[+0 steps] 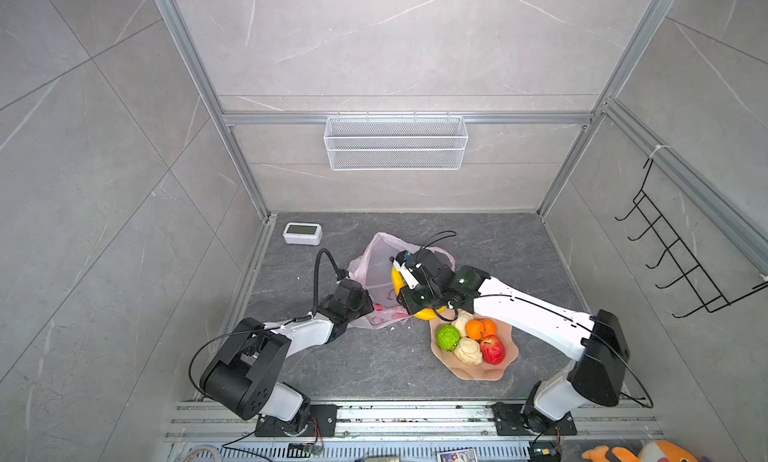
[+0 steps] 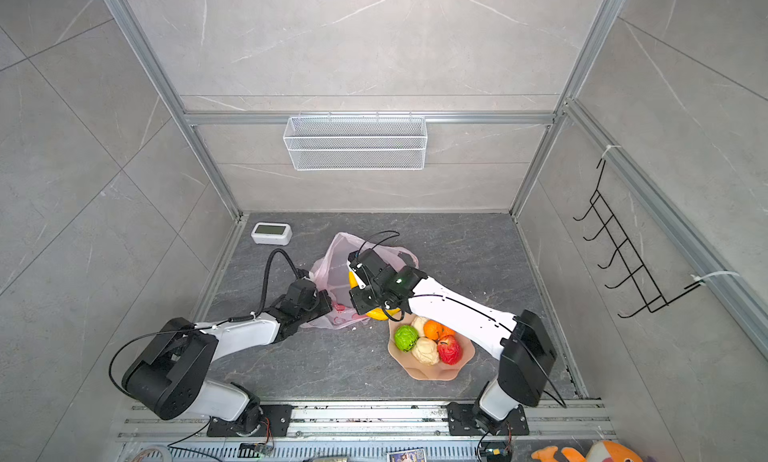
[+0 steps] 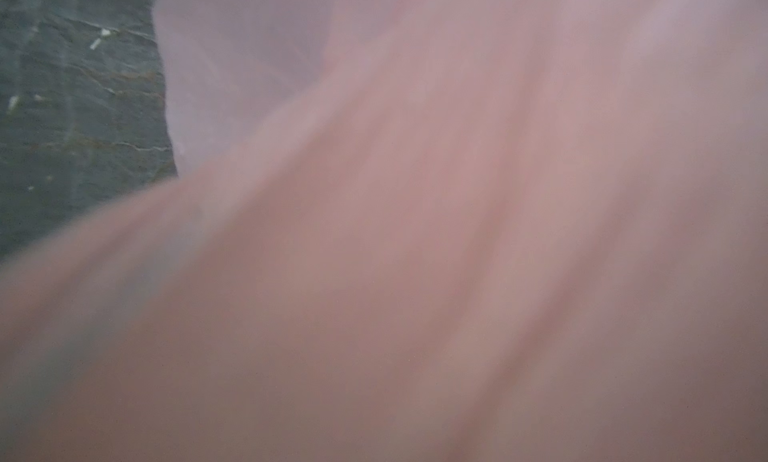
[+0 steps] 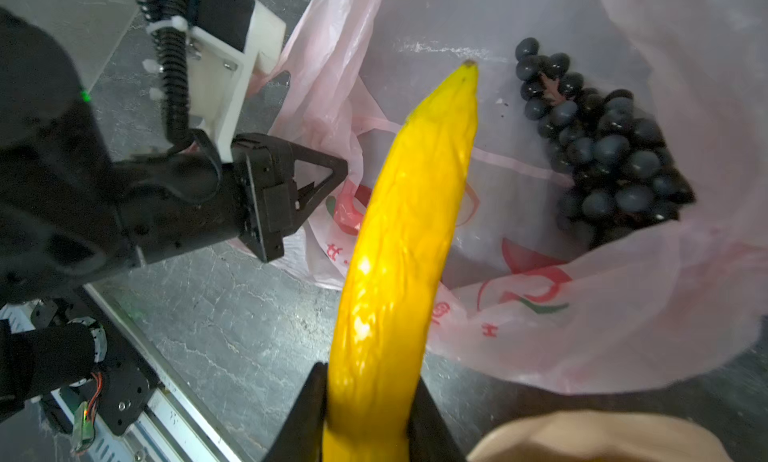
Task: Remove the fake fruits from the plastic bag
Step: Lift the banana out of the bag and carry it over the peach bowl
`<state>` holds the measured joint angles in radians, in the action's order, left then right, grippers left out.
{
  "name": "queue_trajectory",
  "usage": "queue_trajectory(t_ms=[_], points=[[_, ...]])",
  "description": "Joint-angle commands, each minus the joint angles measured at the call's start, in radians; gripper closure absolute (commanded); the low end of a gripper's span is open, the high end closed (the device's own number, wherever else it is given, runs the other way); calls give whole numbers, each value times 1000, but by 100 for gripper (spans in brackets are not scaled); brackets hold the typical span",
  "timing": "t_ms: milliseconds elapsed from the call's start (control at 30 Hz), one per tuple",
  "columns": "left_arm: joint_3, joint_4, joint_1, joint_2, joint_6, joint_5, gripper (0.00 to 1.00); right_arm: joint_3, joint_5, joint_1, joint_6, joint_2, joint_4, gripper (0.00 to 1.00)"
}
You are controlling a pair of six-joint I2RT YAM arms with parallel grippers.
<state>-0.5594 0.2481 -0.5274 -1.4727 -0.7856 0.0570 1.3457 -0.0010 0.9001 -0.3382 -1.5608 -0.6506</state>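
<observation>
Pink plastic bag point(image 4: 623, 335) pinched by left fingers point(image 4: 320, 165); right fingers point(image 4: 307, 418) clasp banana point(image 4: 407, 231) beside dish point(image 1: 478, 370).

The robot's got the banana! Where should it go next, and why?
Probably swing the right gripper across to the dish and lower the banana there. The banana is gripped above the bag, and other fruits sit in that dish.

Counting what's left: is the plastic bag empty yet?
Not empty. The grape bunch lies inside the plastic bag, seen through its open mouth; the right gripper holds the banana.
</observation>
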Motion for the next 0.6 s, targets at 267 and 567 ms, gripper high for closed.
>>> queue_trajectory(t_ms=[267, 567], points=[[-36, 16, 3, -7, 23, -12, 99, -174, 60, 63, -42, 215, -232, 74], [-36, 17, 3, -9, 24, -15, 99, -213, 126, 93, 2, 322, -295, 74]])
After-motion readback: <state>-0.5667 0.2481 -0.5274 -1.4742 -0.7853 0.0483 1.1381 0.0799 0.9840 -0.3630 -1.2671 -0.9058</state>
